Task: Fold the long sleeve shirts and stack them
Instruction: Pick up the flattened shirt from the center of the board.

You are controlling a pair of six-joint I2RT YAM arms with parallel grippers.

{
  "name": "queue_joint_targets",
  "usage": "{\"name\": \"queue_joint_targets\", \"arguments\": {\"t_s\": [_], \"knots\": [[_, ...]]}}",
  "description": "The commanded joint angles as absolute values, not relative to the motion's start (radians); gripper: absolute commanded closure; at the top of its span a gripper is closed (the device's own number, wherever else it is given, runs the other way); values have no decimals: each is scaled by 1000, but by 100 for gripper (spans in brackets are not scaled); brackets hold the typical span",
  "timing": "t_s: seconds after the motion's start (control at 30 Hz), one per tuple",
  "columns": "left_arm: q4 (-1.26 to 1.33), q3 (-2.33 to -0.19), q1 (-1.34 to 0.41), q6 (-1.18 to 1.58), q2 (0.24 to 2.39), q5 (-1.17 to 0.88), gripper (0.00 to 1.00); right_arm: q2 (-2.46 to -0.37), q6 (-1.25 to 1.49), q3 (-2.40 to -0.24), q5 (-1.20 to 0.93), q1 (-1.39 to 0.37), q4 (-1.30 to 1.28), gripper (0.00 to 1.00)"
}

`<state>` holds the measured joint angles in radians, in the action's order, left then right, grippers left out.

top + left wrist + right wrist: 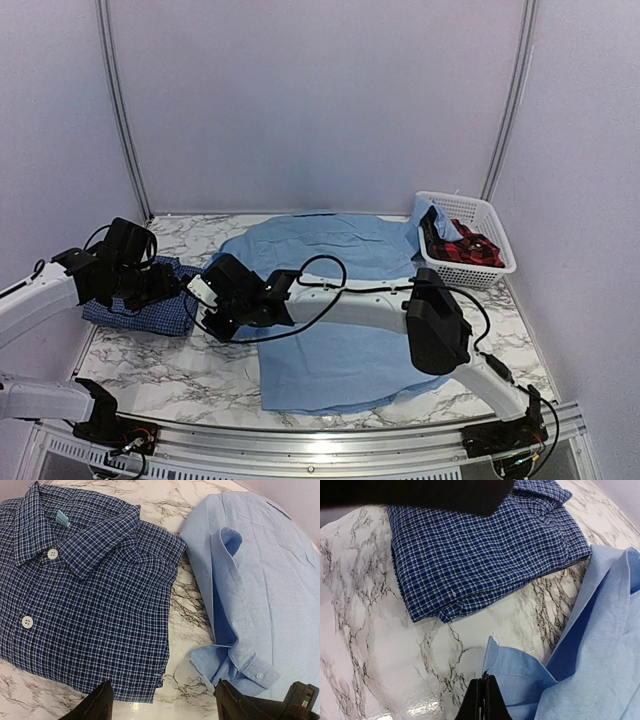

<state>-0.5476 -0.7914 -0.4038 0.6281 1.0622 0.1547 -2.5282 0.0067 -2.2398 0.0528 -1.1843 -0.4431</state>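
Observation:
The dark blue checked shirt (150, 310) (85, 590) (480, 550) lies folded at the table's left, collar and buttons up. The light blue shirt (340, 360) (270, 580) (600, 655) is spread flat across the middle, its left sleeve folded over so the cuff (250, 667) lies near the checked shirt. My left gripper (165, 285) (165, 705) hangs open above the checked shirt, holding nothing. My right gripper (205, 300) (484, 680) reaches across to that sleeve and is shut on the cuff's edge, which stands slightly raised.
A white basket (490, 215) at the back right holds red plaid cloth (470, 250) and a scrap of blue cloth. The marble table (170, 370) is walled in by pale panels. The right arm spans the light blue shirt, cable looping above it.

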Motion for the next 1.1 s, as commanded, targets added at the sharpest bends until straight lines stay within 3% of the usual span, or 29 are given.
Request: {"name": "queue_joint_targets", "arguments": {"t_s": [0.0, 0.3, 0.53, 0.77, 1.07], "knots": [[-569, -791, -399, 599, 1081, 99, 28, -2459, 2, -2295, 123, -1160, -455, 100], [-557, -780, -456, 591, 1094, -67, 35, -2274, -86, -2250, 206, -1035, -402, 100], [-501, -710, -643, 721, 1117, -101, 43, -2227, -141, -2238, 218, -916, -347, 100], [-472, -693, -811, 833, 1156, -100, 44, -2207, -156, -2237, 170, -832, -335, 100], [-397, -769, -1064, 949, 1399, -85, 54, -2182, -170, -2199, 150, -795, -309, 100]]}}
